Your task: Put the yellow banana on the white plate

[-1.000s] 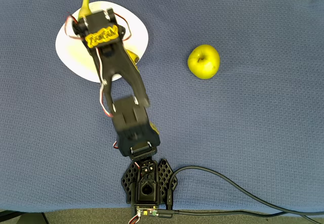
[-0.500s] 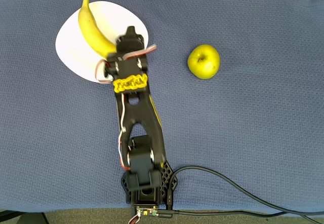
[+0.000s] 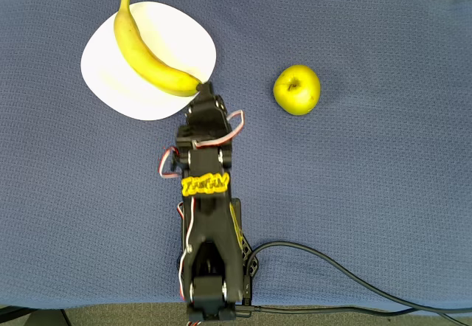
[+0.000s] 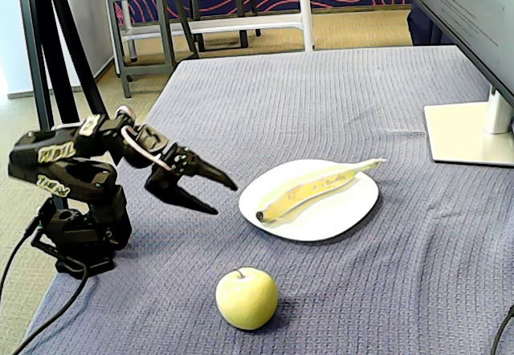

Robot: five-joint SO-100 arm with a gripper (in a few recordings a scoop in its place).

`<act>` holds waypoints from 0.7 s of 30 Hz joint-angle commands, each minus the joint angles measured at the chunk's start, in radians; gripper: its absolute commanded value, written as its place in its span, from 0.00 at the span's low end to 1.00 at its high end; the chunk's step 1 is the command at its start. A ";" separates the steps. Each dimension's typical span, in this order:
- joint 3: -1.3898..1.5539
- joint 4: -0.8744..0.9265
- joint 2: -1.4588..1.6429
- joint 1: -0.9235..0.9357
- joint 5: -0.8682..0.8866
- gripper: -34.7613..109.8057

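The yellow banana (image 3: 147, 54) (image 4: 315, 188) lies across the white plate (image 3: 183, 38) (image 4: 345, 208), its greenish stem sticking out past the plate's far rim. My gripper (image 3: 204, 94) (image 4: 225, 197) hangs open and empty above the cloth, just off the plate's near edge by the banana's dark tip. In the fixed view its two black fingers are spread apart, clear of both banana and plate.
A yellow-green apple (image 3: 296, 88) (image 4: 246, 297) sits on the blue-grey cloth, right of the plate in the overhead view. A monitor base (image 4: 470, 132) stands at the right in the fixed view. A black cable (image 3: 346, 278) runs from the arm's base.
The gripper let go of the banana on the plate and the arm drew back toward its base, now clear of the plate. The banana rests uncovered.
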 commanded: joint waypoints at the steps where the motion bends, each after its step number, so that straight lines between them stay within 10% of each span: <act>1: 0.067 0.037 0.161 0.041 -0.009 0.30; 21: 0.181 0.160 0.253 0.043 0.103 0.24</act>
